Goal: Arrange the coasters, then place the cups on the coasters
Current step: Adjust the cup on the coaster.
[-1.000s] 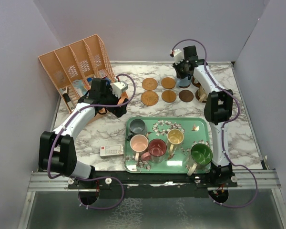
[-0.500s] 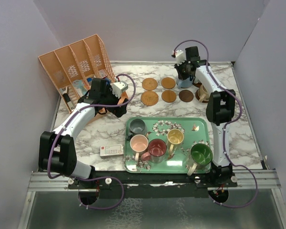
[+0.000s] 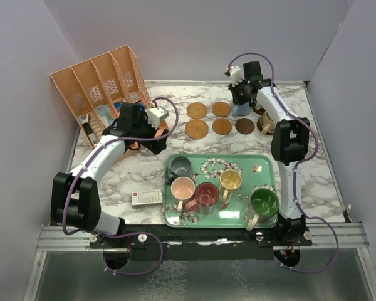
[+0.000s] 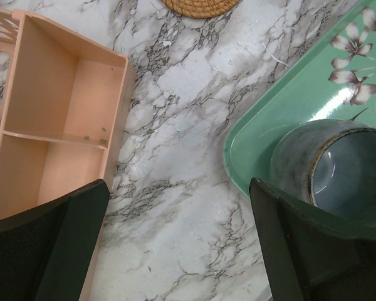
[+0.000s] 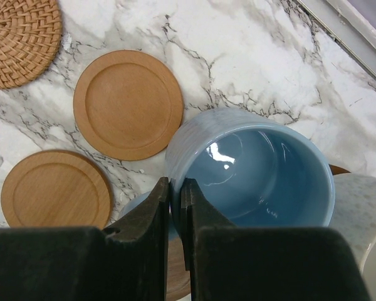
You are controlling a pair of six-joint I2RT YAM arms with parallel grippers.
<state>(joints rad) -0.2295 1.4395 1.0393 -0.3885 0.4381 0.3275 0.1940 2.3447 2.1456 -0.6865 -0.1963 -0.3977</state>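
Observation:
My right gripper (image 5: pixel 175 185) is shut on the rim of the blue cup (image 5: pixel 250 169), one finger inside and one outside, at the back right of the table (image 3: pixel 241 100). A brown coaster (image 5: pixel 177 269) shows just beneath the cup; I cannot tell whether they touch. Two wooden coasters (image 5: pixel 128 103) (image 5: pixel 53 188) and a woven one (image 5: pixel 19 37) lie to its left. A cream cup (image 5: pixel 363 213) stands beside it. My left gripper (image 4: pixel 178 188) is open over bare marble, the grey cup (image 4: pixel 338 169) just right of it on the green tray (image 4: pixel 282 106). Pink (image 3: pixel 183 187), dark red (image 3: pixel 207 194), yellow (image 3: pixel 230 180) and green (image 3: pixel 264 202) cups stand on the tray.
An orange slotted rack (image 3: pixel 103 88) leans at the back left, its base (image 4: pixel 56 125) close to my left fingers. A white remote-like box (image 3: pixel 146 198) lies left of the tray. Purple walls close in the table on three sides.
My right gripper has shifted slightly to the right with the blue cup in it. The left arm has not moved.

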